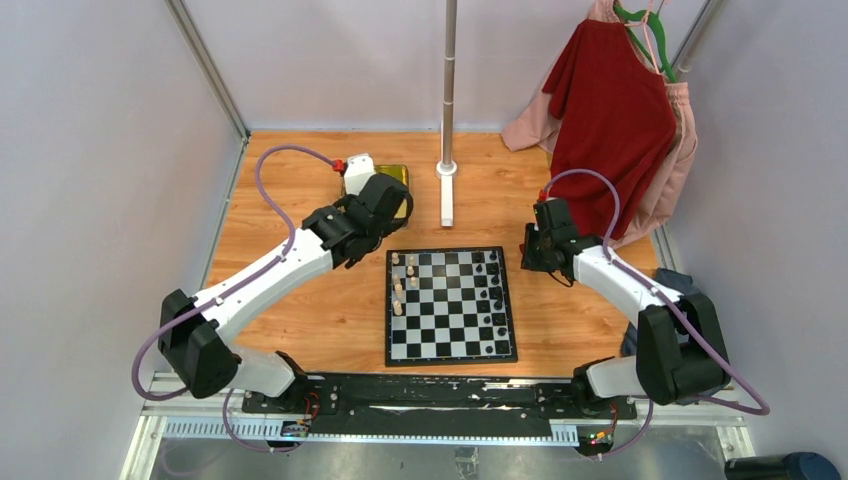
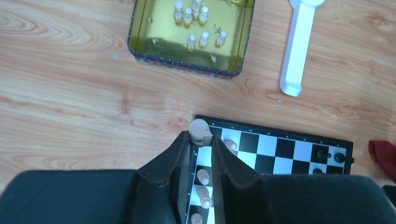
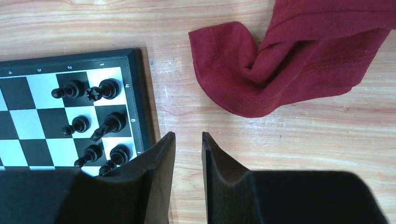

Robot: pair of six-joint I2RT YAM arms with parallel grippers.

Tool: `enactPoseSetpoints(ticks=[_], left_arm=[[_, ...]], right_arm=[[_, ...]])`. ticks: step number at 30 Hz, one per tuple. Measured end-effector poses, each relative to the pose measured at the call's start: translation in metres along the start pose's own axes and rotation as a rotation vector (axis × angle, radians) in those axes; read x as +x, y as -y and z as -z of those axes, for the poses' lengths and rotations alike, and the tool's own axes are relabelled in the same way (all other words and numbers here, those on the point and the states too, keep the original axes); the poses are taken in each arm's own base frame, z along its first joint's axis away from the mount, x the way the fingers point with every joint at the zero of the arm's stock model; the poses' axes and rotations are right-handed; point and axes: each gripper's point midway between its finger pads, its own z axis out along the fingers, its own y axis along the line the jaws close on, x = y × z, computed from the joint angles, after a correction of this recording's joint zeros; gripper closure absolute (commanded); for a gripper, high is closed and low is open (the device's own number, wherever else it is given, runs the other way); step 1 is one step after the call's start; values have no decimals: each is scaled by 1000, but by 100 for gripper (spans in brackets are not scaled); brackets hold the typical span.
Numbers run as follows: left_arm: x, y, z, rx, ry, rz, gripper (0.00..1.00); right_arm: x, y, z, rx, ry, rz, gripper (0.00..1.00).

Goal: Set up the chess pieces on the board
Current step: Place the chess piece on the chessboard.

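Note:
The board lies flat in the middle of the table. Several pale chess pieces stand along its left side and several black ones along its right. My left gripper is shut on a pale chess piece, held over the board's far left corner. More pale pieces sit in the gold tin beyond it. My right gripper is open and holds nothing, over bare wood just right of the board's edge, beside the black pieces.
A white bracket at the foot of a metal pole lies behind the board. A red garment hangs at the back right, and its hem rests on the table ahead of my right gripper.

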Motion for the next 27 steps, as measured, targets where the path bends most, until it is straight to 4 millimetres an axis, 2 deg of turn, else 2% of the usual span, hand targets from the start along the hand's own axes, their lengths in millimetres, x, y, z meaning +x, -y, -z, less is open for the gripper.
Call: enactPoseSetpoints(ticks=[9, 16, 21, 27], left_arm=[[23, 18, 8, 26, -24, -43, 90], [58, 34, 1, 24, -75, -113, 90], [83, 25, -5, -5, -112, -140, 90], [100, 13, -9, -34, -135, -147, 90]], right_arm=[[-3, -1, 3, -5, 12, -1, 68], [-2, 0, 5, -6, 17, -1, 68], [2, 1, 4, -3, 8, 0, 68], [2, 1, 4, -4, 9, 0, 68]])
